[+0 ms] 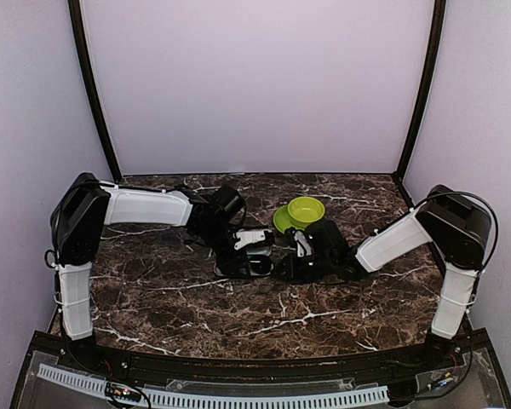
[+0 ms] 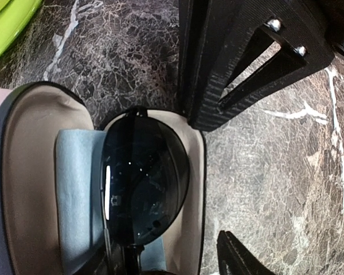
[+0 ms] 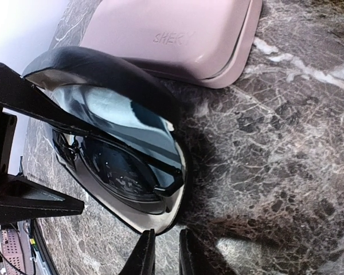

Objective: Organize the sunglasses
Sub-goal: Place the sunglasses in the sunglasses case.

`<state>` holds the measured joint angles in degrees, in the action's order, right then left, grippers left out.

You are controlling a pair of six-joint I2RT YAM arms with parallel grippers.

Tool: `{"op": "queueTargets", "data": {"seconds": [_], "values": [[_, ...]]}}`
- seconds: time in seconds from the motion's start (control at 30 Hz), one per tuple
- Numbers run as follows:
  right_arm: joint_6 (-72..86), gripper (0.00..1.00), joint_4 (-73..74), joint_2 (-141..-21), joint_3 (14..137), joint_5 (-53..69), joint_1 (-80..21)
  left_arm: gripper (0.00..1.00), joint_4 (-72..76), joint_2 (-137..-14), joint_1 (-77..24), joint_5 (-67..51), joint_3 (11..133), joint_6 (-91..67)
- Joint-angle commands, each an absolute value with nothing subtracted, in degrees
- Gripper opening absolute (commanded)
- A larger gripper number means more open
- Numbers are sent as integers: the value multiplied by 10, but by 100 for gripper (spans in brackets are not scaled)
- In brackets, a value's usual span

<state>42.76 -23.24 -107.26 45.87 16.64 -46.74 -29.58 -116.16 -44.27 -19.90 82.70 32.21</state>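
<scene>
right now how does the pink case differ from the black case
The pink case is shut; the black case stands open, its pale lining showing. The pink case is boxy with rounded corners; the black case is oval. The black case holds dark-lens sunglasses on a blue cloth; the pink case shows nothing of its inside. Both lie on the marble table.

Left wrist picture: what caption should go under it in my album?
Dark sunglasses rest on a blue cloth inside an open case, the left gripper open astride its edge on the marble table.
</scene>
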Motion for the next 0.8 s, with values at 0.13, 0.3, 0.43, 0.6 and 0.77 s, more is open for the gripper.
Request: {"op": "queueTargets", "data": {"seconds": [0.13,0.3,0.43,0.6,0.77], "values": [[419,15,-215,-1073,469,106,-477,58,-295,-1116,-448,-188,803,311],[416,15,-208,-1071,472,100,-480,58,-301,-1111,-447,-175,802,312],[412,15,-201,-1071,475,93,-484,58,-303,-1106,-444,-163,798,309],[411,15,-199,-1070,473,89,-486,59,-296,-1097,-442,-141,789,306],[410,15,-198,-1070,474,88,-487,62,-285,-1095,-439,-146,788,306]]}}
